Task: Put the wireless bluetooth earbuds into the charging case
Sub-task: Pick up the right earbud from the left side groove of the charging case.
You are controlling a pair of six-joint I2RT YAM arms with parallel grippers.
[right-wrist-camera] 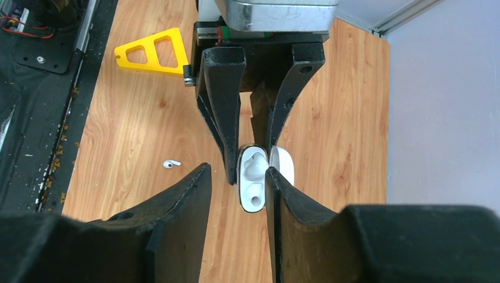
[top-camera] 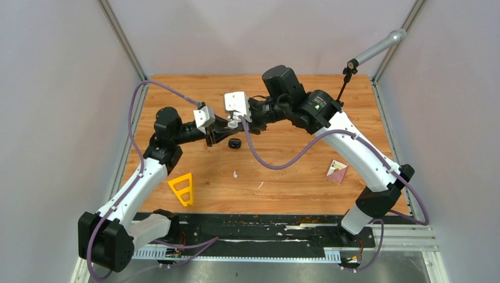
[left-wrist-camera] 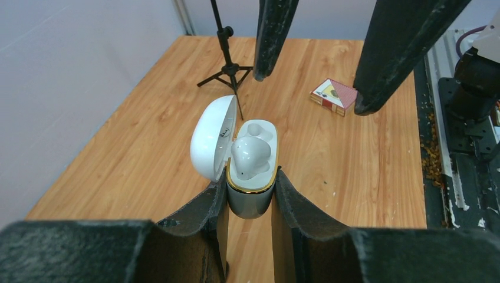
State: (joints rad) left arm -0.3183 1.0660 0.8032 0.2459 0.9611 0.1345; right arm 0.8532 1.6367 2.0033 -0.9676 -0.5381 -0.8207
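Note:
My left gripper (left-wrist-camera: 250,184) is shut on a white charging case (left-wrist-camera: 250,203) with a gold rim, held above the table with its lid (left-wrist-camera: 209,138) swung open to the left. One white earbud (left-wrist-camera: 250,156) sits in the case; the slot beside it is bare. My right gripper (right-wrist-camera: 237,171) hangs open just above the case (right-wrist-camera: 252,183), nothing between its fingers (left-wrist-camera: 268,35). Another white earbud (right-wrist-camera: 171,164) lies loose on the table (top-camera: 235,174). In the top view the two grippers meet at the table's middle back, left gripper (top-camera: 219,131), right gripper (top-camera: 236,122).
A small black case (top-camera: 234,143) lies on the wood just below the grippers. A yellow triangular piece (top-camera: 182,188) is at the front left, a card box (top-camera: 337,171) at the right, a thin white sliver (top-camera: 260,184) near the middle, a black stand (top-camera: 348,76) at the back right.

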